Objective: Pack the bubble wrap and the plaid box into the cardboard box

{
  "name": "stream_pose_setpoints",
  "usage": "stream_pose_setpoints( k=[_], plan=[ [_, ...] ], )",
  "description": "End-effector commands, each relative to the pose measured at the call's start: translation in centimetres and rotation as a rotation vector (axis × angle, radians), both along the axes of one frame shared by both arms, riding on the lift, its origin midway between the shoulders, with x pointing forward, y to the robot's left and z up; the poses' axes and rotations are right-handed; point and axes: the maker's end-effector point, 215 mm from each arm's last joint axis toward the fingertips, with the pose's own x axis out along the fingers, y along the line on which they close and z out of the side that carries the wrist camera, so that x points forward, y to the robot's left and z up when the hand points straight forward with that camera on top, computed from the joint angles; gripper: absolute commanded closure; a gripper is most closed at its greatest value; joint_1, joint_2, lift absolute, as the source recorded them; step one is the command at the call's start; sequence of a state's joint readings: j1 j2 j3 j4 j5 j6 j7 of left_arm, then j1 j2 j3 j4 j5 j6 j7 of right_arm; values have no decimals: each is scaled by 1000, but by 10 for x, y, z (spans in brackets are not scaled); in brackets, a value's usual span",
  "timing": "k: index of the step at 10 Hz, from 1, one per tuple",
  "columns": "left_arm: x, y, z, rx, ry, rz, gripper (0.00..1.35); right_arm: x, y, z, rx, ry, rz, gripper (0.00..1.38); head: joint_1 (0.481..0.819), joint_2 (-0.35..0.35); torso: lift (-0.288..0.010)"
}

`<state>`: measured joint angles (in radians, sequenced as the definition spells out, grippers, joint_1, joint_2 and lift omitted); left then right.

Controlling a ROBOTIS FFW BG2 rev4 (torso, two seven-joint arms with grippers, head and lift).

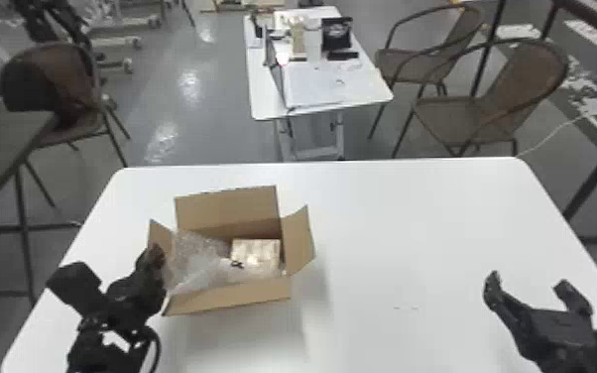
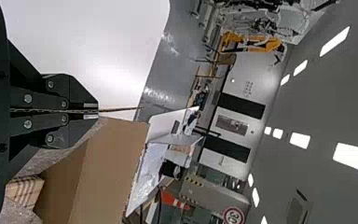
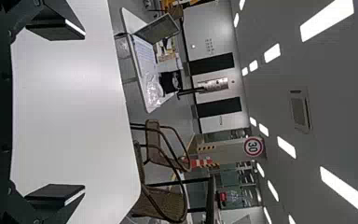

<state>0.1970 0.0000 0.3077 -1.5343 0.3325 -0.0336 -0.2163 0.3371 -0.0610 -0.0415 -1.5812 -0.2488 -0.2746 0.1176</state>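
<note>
Nearest the camera, at the lower left, the left arm (image 1: 99,317) reaches in over the white bench (image 1: 441,213). Its left tool (image 2: 98,110) is clenched on the thin edge of the cardboard box's left flap (image 1: 158,233), which runs out from between the closed fingers in the left wrist view.

Next comes the cardboard box (image 1: 230,297), on the left half of the bench, with the back flap (image 1: 228,211) standing up and the front flap folded outward. The bubble wrap (image 1: 193,258) is inside, heaped against the left side and rising above the rim there, with some clear film spread toward the front. To its right, also inside, the plaid box (image 1: 258,250) sits down in the right part, its top lower than the back flap. The right flap (image 1: 300,240) leans outward beside it.

Farther right, well apart from all this, the right tool (image 1: 528,280) hangs over the bench, fingers spread and holding nothing.

As for progress, both things are in, so the packing itself looks nearly done. What seems left is to press the raised wrap down below the rim. Closing the flaps might follow, though the task does not ask for it; as they stand, the loose wrap could catch on the left one.
</note>
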Motion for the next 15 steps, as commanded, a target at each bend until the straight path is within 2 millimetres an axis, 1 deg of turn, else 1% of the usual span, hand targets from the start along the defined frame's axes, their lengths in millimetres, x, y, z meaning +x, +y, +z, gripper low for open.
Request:
stream_pose_setpoints(
  k=[1, 3, 5, 7, 9, 10, 11, 12, 13, 15],
  plan=[
    [-6, -8, -7, -58, 1, 52, 1194, 1, 1, -1, 4, 0, 4, 136, 695, 119, -18],
    [-23, -8, -21, -124, 16, 193, 1194, 3, 4, -1, 11, 1, 22, 136, 695, 126, -18],
    [-51, 4, -23, -173, -24, 406, 1194, 5, 7, -2, 19, 5, 34, 136, 695, 141, -18],
    [-72, 12, -24, -208, -75, 546, 1194, 6, 11, -5, 27, 15, 51, 136, 695, 152, -18],
    [-92, 11, -26, -241, -116, 686, 1194, 8, 15, -7, 37, 23, 69, 136, 695, 169, -18],
    [-99, 11, -32, -282, -132, 741, 1194, 9, 18, -9, 39, 29, 85, 136, 695, 173, -18],
    [-104, 14, -36, -297, -132, 785, 1194, 12, 22, -11, 42, 35, 98, 136, 695, 174, -18],
    [-102, 20, -35, -292, -141, 798, 1194, 12, 24, -13, 47, 44, 107, 136, 695, 180, -18],
    [-100, 32, -32, -269, -158, 818, 1194, 13, 26, -16, 51, 53, 119, 136, 695, 187, -18],
    [-89, 60, -18, -225, -202, 849, 1194, 16, 33, -18, 54, 61, 147, 136, 695, 212, -18]
  ],
)
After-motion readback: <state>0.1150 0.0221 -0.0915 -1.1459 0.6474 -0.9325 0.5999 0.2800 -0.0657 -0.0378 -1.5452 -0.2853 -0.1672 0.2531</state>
